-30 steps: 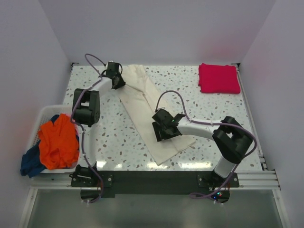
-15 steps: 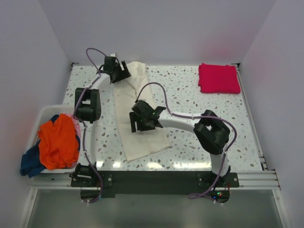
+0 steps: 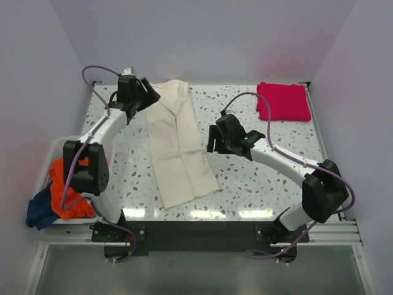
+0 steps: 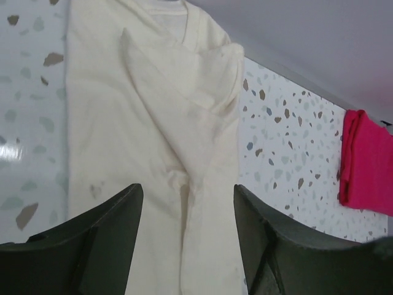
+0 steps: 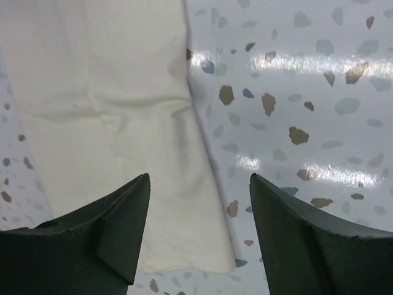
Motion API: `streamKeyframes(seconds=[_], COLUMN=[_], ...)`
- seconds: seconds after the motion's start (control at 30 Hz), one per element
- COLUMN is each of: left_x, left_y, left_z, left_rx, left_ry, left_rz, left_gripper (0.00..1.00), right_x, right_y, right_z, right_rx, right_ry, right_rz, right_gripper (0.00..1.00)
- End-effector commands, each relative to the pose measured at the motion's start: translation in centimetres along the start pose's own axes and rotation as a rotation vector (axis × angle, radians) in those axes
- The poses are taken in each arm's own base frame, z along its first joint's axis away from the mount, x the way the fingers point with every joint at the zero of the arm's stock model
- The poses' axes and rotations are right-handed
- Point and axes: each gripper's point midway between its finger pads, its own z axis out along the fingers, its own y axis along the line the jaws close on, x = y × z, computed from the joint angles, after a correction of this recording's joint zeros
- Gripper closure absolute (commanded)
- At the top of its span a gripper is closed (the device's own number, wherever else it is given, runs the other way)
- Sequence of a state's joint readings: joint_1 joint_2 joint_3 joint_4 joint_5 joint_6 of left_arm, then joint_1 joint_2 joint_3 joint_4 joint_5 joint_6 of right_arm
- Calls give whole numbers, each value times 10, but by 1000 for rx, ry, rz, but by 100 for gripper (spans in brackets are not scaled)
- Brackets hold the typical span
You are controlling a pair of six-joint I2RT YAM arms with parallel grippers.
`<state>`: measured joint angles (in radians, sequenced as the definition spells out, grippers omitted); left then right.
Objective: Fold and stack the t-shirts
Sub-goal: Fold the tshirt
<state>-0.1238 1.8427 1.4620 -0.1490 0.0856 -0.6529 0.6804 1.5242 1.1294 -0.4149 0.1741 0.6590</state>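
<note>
We see the cream t-shirt lying flat on the worktop, left of centre. It is folded lengthwise into a long narrow strip with a sleeve turned in over the front. Its collar points to 12 o'clock and its hem to 6 o'clock, slanting slightly rightward, with soft creases down the middle. The magenta-red t-shirt lies folded into a neat rectangle at 2 o'clock, well apart from it. At 8 o'clock we find the orange t-shirt crumpled, with the dark blue t-shirt bunched against it.
</note>
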Motion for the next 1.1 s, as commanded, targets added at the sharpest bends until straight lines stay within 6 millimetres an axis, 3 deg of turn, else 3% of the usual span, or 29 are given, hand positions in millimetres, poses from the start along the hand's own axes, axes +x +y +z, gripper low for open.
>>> streamKeyframes(seconds=[0.0,0.03,0.07,0.1,0.13,0.17,0.2,0.23,0.3,0.37,0.4,0.57,0.73,0.83,1.07], left_x=[44,44,75,76,92,121,123,152,163,194,194,241,292,309,323], left_y=[15,7,27,26,36,56,53,70,78,99,98,105,110,112,111], left_z=[-43,-65,-74,-93,-104,-112,-128,-137,-157,-173,-181,-203,-222,-233,-243], left_rx=[-119,-117,-175,-180,-229,-270,-246,-284,-296,-340,-323,-320,-339,-348,-351], left_ry=[0,-40,3,-17,1,46,32,84,73,132,121,232,359,403,452], left_rz=[-71,-64,-62,-70,-84,-83,-90,-81,-76,-72,-78,-54,-40,-37,-8], left_gripper=[36,39,41,43,46,47,47,48,48,49,50,52,52,53,53], right_x=[34,34,35,43,44,51,55,60,74,88,94,121,135,141,155], right_y=[-18,-19,-20,-23,-21,-24,-25,-25,-30,-32,-34,-43,-47,-50,-51], right_z=[-2,-3,-4,-3,-3,-2,-1,0,3,6,7,13,11,7,6], right_rx=[33,31,29,28,5,1,1,-12,-13,-27,-31,-33,-40,-39,-58], right_ry=[78,72,72,87,84,101,109,129,164,208,224,283,311,314,343], right_rz=[-118,-123,-123,-129,-124,-130,-135,-142,-155,-161,-159,-135,-90,-66,-40], right_gripper=[31,31,31,32,32,34,34,35,36,37,38,41,46,48,50])
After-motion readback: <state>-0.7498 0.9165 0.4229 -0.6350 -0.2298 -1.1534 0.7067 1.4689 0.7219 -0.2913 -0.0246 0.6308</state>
